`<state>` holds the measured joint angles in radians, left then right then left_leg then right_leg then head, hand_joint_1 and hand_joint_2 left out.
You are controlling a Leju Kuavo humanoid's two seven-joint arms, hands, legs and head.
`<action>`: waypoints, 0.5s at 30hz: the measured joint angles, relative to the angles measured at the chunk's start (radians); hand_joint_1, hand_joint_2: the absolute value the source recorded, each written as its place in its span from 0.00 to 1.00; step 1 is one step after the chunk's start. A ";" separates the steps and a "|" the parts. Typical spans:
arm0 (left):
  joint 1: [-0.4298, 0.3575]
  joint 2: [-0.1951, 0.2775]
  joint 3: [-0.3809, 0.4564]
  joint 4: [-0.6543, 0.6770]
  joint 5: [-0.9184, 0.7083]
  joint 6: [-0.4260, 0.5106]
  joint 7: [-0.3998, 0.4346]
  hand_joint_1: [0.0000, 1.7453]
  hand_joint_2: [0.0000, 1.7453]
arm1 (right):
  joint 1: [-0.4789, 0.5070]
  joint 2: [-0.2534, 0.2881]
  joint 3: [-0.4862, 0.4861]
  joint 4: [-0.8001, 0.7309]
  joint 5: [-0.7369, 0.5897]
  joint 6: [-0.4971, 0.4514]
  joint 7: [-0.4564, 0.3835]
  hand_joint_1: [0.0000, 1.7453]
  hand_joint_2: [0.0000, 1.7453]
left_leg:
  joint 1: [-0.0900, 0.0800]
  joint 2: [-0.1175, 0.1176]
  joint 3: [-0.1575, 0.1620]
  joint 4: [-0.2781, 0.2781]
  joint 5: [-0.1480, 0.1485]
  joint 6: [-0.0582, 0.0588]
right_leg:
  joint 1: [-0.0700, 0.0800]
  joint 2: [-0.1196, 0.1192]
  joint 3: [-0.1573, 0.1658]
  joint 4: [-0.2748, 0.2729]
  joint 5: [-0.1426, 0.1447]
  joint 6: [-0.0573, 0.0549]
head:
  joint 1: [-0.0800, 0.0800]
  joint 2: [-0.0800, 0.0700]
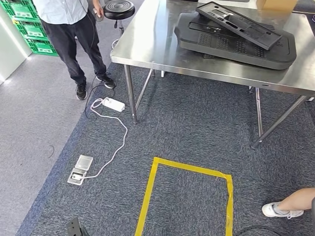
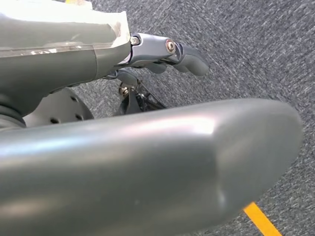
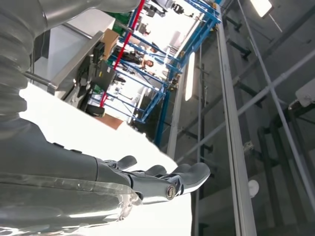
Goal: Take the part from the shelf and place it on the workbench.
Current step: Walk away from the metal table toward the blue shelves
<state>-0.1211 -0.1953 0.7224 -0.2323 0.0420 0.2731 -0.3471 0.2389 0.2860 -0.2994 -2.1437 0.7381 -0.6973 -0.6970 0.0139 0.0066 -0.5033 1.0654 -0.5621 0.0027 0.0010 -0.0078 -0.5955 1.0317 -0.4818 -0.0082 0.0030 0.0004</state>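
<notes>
A steel workbench stands ahead of me. Two large flat black plastic parts lie stacked on its right half, the upper one tilted across the lower. My left hand hangs over grey carpet, its fingers loosely extended and its thick thumb apart from them, with nothing held. My right hand has its fingers stretched out against a bright white area, with ceiling and blue racking beyond, and it holds nothing.
A person stands at the bench's left corner beside a black stool. A white power strip and its cable run to a floor socket. Yellow tape marks a rectangle on the carpet. Another person's foot shows at the right.
</notes>
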 joint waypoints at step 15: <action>0.002 0.002 0.007 0.000 0.000 0.002 -0.006 0.00 0.00 | 0.013 -0.011 0.010 0.006 -0.043 0.000 0.008 0.00 0.00 | -0.003 0.014 -0.100 -0.040 0.103 0.027 | -0.011 -0.012 0.124 0.020 -0.069 0.044 | 0.003 0.000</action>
<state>-0.1187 -0.1930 0.7299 -0.2323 0.0420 0.2749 -0.3530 0.2518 0.2754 -0.2897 -2.1379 0.6954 -0.6973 -0.6892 0.0113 0.0206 -0.6037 1.0254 -0.4587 0.0296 -0.0097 -0.0203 -0.4715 1.0513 -0.5511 0.0361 0.0063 0.0004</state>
